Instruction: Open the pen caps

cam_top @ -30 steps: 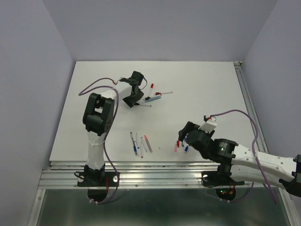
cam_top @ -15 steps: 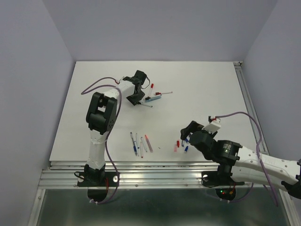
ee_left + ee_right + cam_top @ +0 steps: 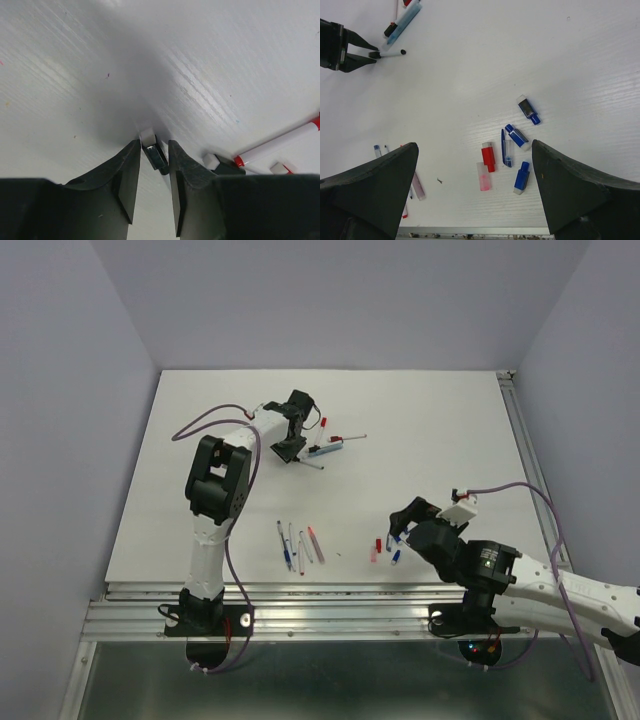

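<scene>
- The left hand [image 3: 152, 143] has been drawing its jaws in over the last second. They now flank a short black piece with a whitish end [image 3: 156, 156] at the far side of the white counter [image 3: 450, 420].
- That piece looks like the capped end of a thin pen, though the wrist view is too tight to be sure.
- The jaws stand very close on both sides of it, but whether they already pinch it cannot be told.
- The right hand [image 3: 474, 145] is spread wide and holds nothing. It has barely moved.
- It hovers over the loose pen caps, which have not moved: a stubby red plastic cap [image 3: 488, 156], a pale pink one [image 3: 483, 176] touching it, and several blue ones [image 3: 521, 177] just beside them.
- Judging from this, another pen is being picked up for uncapping, and the right hand would have to cross over to pull the cap.
- A white pen with red ends [image 3: 275, 145] and a light blue pen barrel [image 3: 405, 21] lie near the left hand, apparently still to be done.
</scene>
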Tool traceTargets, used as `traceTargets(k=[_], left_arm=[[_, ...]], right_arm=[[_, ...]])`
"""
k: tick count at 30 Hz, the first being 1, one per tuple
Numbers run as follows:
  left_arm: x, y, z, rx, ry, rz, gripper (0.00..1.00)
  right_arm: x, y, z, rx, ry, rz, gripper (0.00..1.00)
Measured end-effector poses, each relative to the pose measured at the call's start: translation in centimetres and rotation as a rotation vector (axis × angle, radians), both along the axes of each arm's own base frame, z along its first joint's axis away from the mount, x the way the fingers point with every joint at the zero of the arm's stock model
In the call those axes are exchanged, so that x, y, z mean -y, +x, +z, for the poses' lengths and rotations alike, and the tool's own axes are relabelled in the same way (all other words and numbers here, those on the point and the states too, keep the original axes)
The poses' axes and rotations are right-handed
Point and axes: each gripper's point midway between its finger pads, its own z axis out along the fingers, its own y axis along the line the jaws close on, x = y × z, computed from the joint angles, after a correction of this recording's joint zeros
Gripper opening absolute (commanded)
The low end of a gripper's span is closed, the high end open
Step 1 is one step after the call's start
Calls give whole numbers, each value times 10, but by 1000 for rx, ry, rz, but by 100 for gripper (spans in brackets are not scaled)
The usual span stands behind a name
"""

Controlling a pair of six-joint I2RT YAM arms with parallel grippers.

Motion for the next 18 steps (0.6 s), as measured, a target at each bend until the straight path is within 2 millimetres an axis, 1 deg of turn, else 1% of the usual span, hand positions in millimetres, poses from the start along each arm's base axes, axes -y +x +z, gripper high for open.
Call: traceTargets(k=[4,5,8,9,14,15,16,17,18], left_arm=[[-1,-1,-1,-2,2,1,39],[-1,-1,-1,-1,1,1,34],[-2,-4,-1,11,-4,4,33],[-3,-6,-2,11,-4,6,28],[-5,-10,-2,16,-10,10,28],[-5,-10,-2,18,-12,10,14],[-4,-10,-2,22,-15,12,11],[-4,-10,-2,22,-16,8,3],[-4,-11,-2,25,-19,8,0]], right_arm=[[1,0,0,1,5,-5,100],[1,0,0,1,6,-6,100],[2,0,-3,-3,6,-12,100],[3,-1,-5,-7,4,-14,100],[6,-2,-9,-18,-3,-21,100],[6,-3,-9,-19,-1,-23,100],[6,-3,-9,-21,-1,-24,100],[6,-3,-10,-22,1,-26,100],[6,-3,-10,-23,2,-27,100]])
